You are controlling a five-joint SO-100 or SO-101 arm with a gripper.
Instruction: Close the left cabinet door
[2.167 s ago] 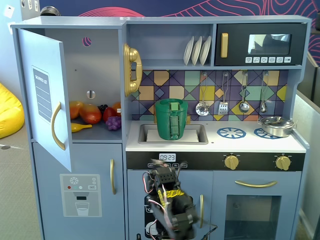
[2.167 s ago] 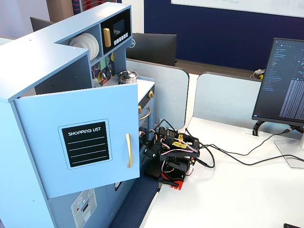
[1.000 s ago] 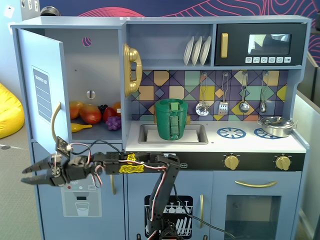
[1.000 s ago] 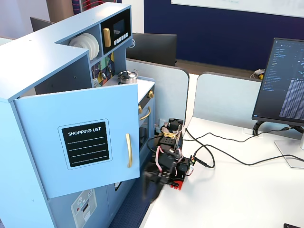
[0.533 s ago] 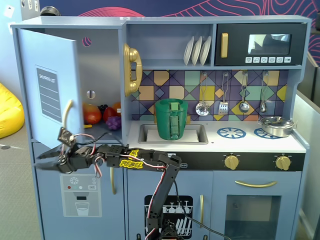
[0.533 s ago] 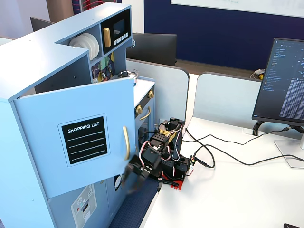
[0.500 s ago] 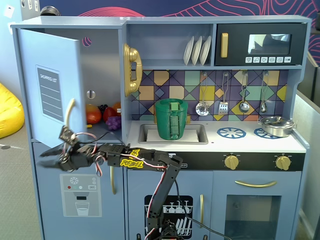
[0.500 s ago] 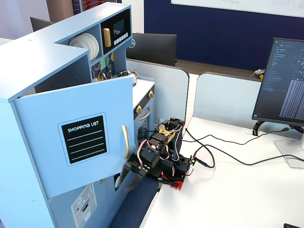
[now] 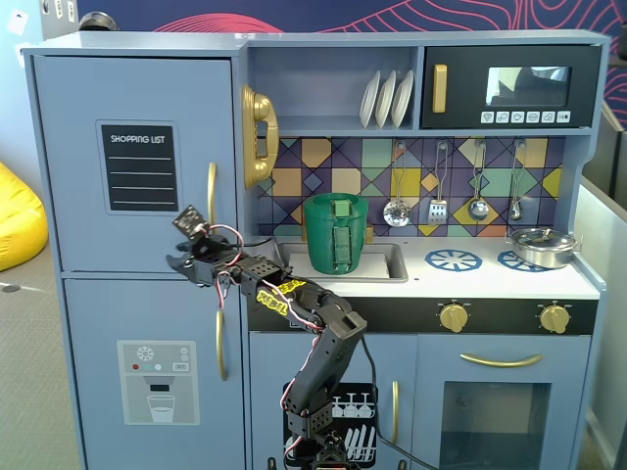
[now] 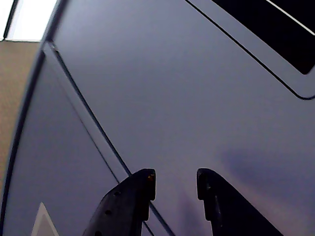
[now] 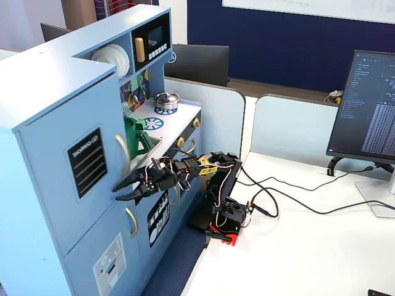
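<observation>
The left cabinet door [image 9: 137, 108] is light blue with a black "SHOPPING LIST" panel [image 9: 142, 167] and a curved gold handle [image 9: 211, 196]. It lies flush with the cabinet front in both fixed views [image 11: 58, 132]. My gripper [image 9: 180, 260] is open and empty, pointing at the door's lower edge, below the handle. In the wrist view the door [image 10: 172, 88] fills the frame, and my gripper [image 10: 175, 183] has its two black fingertips [image 10: 143, 183] a short way apart, close to the surface by the seam. I cannot tell if they touch it.
The lower blue door with the ice dispenser graphic [image 9: 157, 382] is below the seam. A gold phone [image 9: 257, 137] and a green pot [image 9: 335, 233] in the sink lie to the right. The arm base [image 11: 222, 219], cables and a monitor [image 11: 370, 105] are on the white table.
</observation>
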